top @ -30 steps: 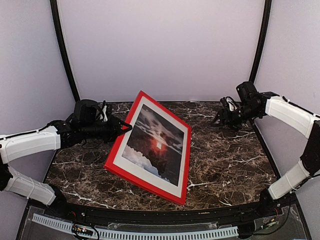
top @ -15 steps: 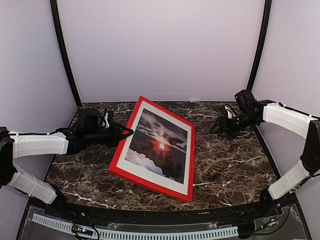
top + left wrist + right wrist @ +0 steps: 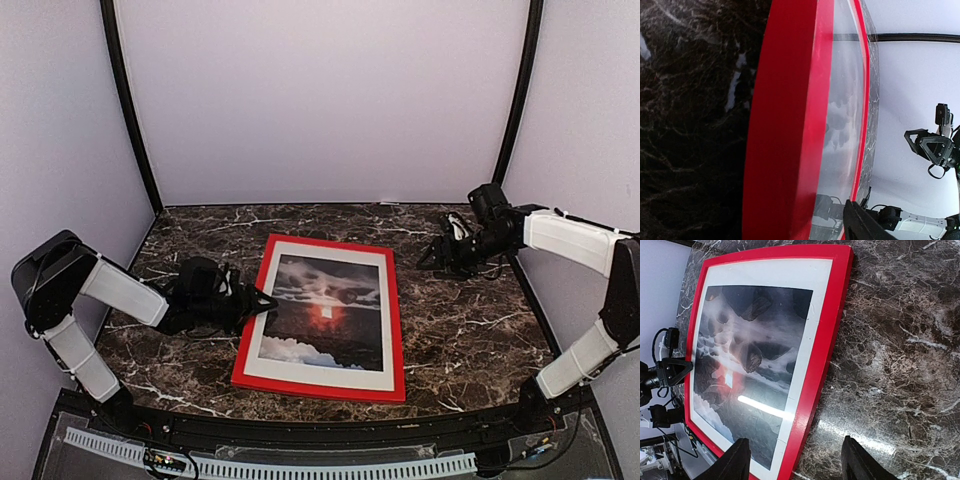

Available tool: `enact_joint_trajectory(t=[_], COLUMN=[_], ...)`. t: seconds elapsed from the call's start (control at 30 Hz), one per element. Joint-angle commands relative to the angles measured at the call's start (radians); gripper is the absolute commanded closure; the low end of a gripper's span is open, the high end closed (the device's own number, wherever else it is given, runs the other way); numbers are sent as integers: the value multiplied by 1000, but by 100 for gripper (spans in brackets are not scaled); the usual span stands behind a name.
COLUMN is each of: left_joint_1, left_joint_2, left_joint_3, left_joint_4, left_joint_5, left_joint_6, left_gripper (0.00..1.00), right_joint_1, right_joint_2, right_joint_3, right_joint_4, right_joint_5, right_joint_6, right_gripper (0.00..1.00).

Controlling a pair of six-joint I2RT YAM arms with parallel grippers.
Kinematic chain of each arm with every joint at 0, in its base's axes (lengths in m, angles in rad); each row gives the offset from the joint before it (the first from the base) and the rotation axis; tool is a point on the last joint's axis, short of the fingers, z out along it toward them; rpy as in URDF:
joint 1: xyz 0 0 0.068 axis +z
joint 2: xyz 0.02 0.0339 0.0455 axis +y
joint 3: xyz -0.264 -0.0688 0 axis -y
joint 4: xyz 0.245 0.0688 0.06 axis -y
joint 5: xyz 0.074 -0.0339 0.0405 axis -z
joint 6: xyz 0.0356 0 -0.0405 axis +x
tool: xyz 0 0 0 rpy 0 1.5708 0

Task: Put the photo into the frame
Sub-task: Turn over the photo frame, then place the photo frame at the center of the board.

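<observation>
Pale lilac walls close in a dark, white-veined marble bench (image 3: 470, 320), with black poles (image 3: 125, 100) curving up at the back corners. The frame (image 3: 398, 330) lies flat on the middle of the bench, red front up, its long sides running away from the near edge and slightly skewed. The photo (image 3: 325, 315) sits inside it, a dark landscape with a red-orange glow at its centre and pale clouds along the near part. A white mat (image 3: 320, 375) borders the photo all round, between the print and the red moulding. The right wrist view shows glare and reflections across the print.

The left end effector (image 3: 262, 300) is low over the bench at the middle of the frame's left long side, its tip right at the red edge. In the left wrist view that outer edge fills the picture at close range and only one dark finger (image 3: 860, 227) shows, over the glazed face. This end effector stands more than half open and no longer grips the edge.

The right end effector (image 3: 432, 255) hovers above bare marble beyond the frame's far right corner, apart from it. Its fingers (image 3: 735, 462) are spread wide, with nothing between them.
</observation>
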Motion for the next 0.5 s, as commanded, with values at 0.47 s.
enact_joint_trajectory(t=[0.47], left_joint_1=[-1], left_joint_2=[-161], left_joint_3=[67], left_joint_4=[-402], left_joint_5=[-162], left_joint_6=[241], left_gripper=[16], right_joint_1=[-1], right_joint_2=[5], right_joint_3=[-32], right_joint_4=[43], right_joint_5=[-10], right_joint_6=[6], right_gripper=[36])
